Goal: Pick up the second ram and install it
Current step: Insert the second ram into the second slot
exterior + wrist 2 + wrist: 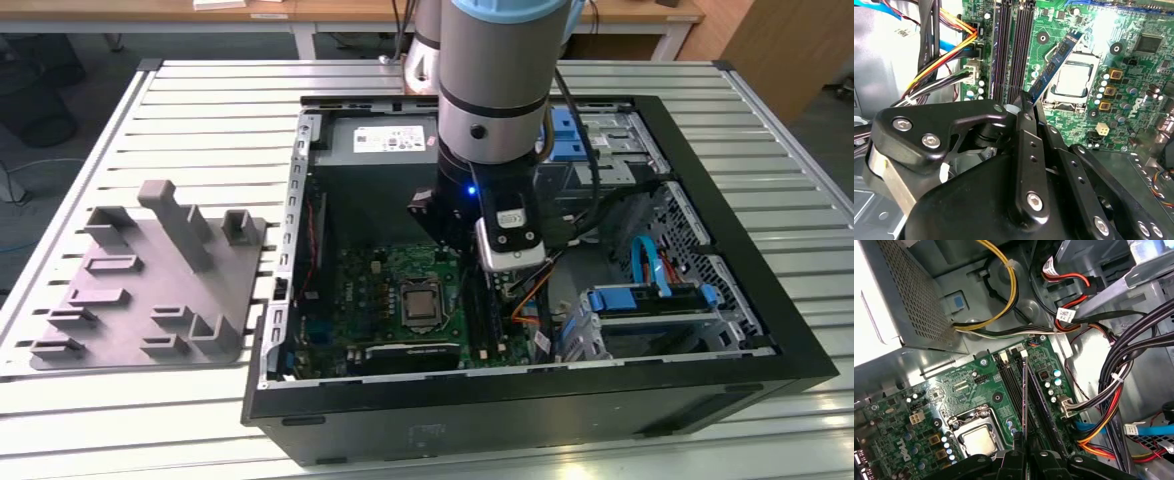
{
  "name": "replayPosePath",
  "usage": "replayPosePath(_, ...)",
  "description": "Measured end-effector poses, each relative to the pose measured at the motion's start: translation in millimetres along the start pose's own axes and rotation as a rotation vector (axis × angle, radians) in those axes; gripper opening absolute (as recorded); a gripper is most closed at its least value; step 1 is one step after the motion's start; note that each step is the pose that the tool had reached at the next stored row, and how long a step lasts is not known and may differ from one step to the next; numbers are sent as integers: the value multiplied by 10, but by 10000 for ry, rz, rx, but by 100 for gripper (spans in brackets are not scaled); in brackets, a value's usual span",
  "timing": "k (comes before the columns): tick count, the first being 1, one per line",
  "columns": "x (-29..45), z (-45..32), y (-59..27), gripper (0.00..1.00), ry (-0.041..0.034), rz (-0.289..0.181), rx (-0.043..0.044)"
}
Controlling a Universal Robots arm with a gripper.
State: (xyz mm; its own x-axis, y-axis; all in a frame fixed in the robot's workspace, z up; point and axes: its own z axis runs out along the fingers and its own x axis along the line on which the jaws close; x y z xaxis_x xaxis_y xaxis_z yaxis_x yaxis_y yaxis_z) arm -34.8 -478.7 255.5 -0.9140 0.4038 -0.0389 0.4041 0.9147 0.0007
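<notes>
The second ram (1055, 64), a thin blue stick with black chips, is pinched at one end by my gripper (1026, 103), which is shut on it. It hangs tilted above the motherboard, between the black memory slots (1011, 45) and the processor socket (1074, 80). In the first wrist view the second ram (1025, 395) appears edge-on, running up from my gripper (1024, 439) along the memory slots (1013, 377), above them and not seated. In the exterior view my arm (487, 150) reaches down into the open computer case (787, 350).
Bundles of coloured cables (949, 55) lie close beside the slots, and more cables (1114, 390) run along the metal drive cage. A grey plastic tray with upright posts (147, 280) sits on the slatted table at the exterior view's left of the case.
</notes>
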Motion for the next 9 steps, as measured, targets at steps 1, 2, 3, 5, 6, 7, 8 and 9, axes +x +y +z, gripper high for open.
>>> replayPosePath(1,0,4,0,14,0,-11,0)
replayPosePath(2,0,4,0,14,0,-114,-1)
replayPosePath(3,0,6,0,14,0,-283,-7)
replayPosePath(5,0,11,0,14,0,-641,-24)
replayPosePath(6,0,13,0,14,0,-822,-31)
replayPosePath(7,0,15,0,14,0,-1000,-38)
replayPosePath(8,0,17,0,14,0,-1193,-46)
replayPosePath(9,1,19,0,14,1,-1371,-53)
